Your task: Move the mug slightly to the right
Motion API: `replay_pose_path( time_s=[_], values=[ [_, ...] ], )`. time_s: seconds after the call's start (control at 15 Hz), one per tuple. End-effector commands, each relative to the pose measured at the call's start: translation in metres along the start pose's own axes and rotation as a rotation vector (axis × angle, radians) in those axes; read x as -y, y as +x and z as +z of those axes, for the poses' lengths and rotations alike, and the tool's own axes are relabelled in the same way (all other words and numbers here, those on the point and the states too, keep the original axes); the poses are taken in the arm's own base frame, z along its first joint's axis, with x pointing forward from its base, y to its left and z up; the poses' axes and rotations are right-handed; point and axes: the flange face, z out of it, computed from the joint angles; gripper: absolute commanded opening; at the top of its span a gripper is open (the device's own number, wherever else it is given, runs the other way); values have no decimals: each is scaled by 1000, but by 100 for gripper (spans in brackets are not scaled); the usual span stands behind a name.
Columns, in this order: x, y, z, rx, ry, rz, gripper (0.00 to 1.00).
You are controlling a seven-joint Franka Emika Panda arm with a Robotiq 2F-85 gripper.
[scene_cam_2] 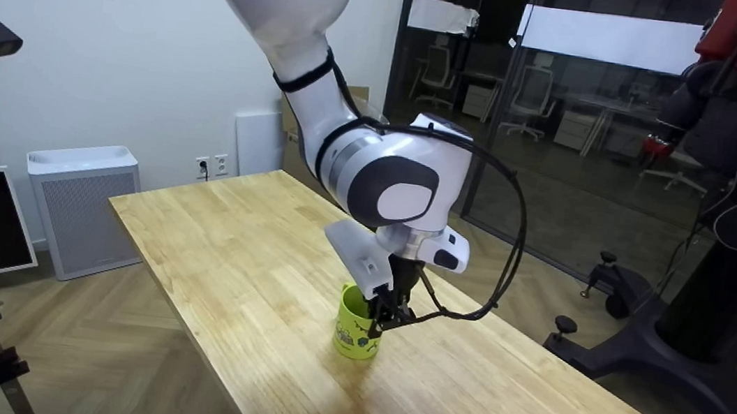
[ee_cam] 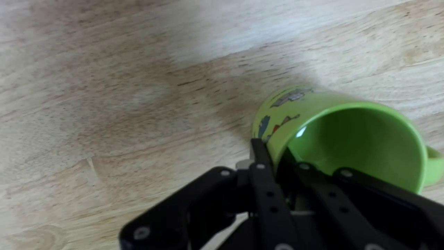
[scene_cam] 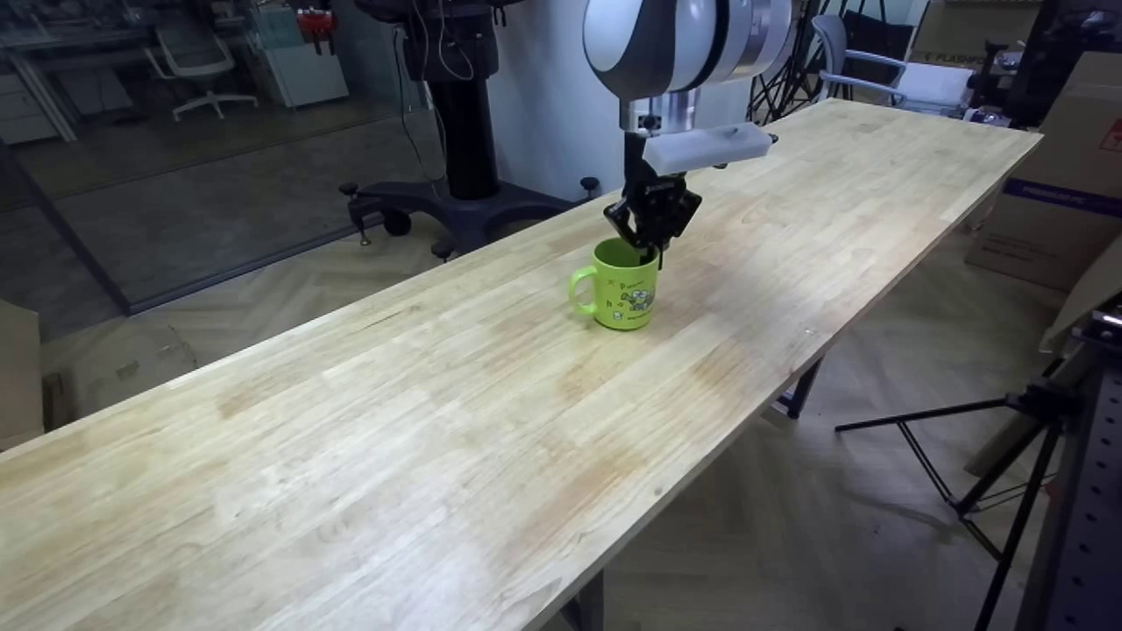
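Wrist view, mug [ee_cam: 350, 139], one side between fingers [ee_cam: 266, 185]

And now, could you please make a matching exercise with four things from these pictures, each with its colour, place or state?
1. Mug
2. Gripper
3. Tabletop
4. Mug's handle

A. Pale wood
B. Closed on the mug's rim
C. On the side away from the gripper
D. Lime green, standing upright

Pairs: 1-D; 2-B; 3-A; 4-C.
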Motion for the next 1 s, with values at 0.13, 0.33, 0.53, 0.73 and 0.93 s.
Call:
replay_pose_path(
  time_s=[0.13, 0.33, 0.53, 0.73, 0.93],
  values=[
    [-51, 1, -23, 65, -51, 156, 3],
    [-91, 0, -26, 59, -56, 246, 3],
    [-114, 7, -27, 0, -35, 309, 3],
    [-127, 14, -30, -44, 9, 355, 3],
    [-129, 16, -30, -37, 35, 358, 3]
  ],
)
